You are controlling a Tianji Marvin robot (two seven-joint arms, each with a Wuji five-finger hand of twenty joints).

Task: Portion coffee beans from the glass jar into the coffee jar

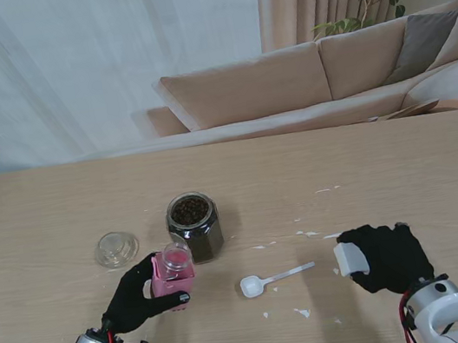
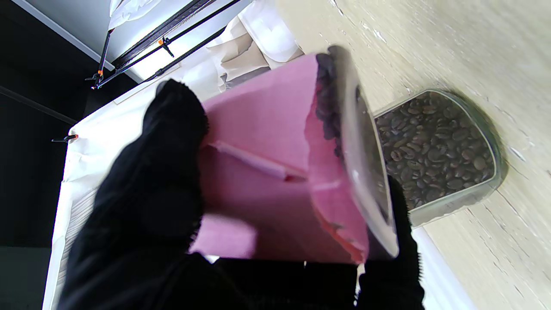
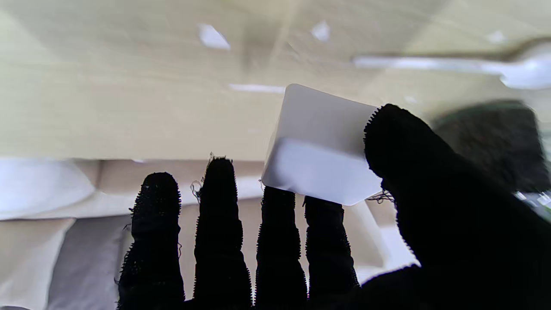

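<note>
- Left hand [image 1: 140, 294], gloved in black, is clamped around the pink coffee jar [image 1: 174, 271]; I see thumb on one side and fingers wrapped round the other.
- From the left wrist view, the pink coffee jar [image 2: 267, 172] has a clear rim and dark beans inside near its mouth; its lid is off.
- Just beyond it, farther from me, stands the glass jar [image 1: 194, 226], open-topped and well filled with coffee beans [image 2: 430, 146]. The two jars are just beside each other; I cannot tell if they touch.
- Left of the glass jar lies a clear round glass lid [image 1: 116, 248], flat on the table [image 1: 386, 163].
- Right hand [image 1: 388, 256] pinches a small white square lid [image 1: 350, 258] between thumb and fingers; the right wrist view shows the white square lid [image 3: 318, 150] pressed by the thumb against the fingertips [image 3: 325, 215].
- Between my two hands a white plastic spoon [image 1: 269, 280] lies on the table, bowl toward the left.
- Small white flecks [image 1: 308, 233] are scattered on the wood around the spoon.
</note>
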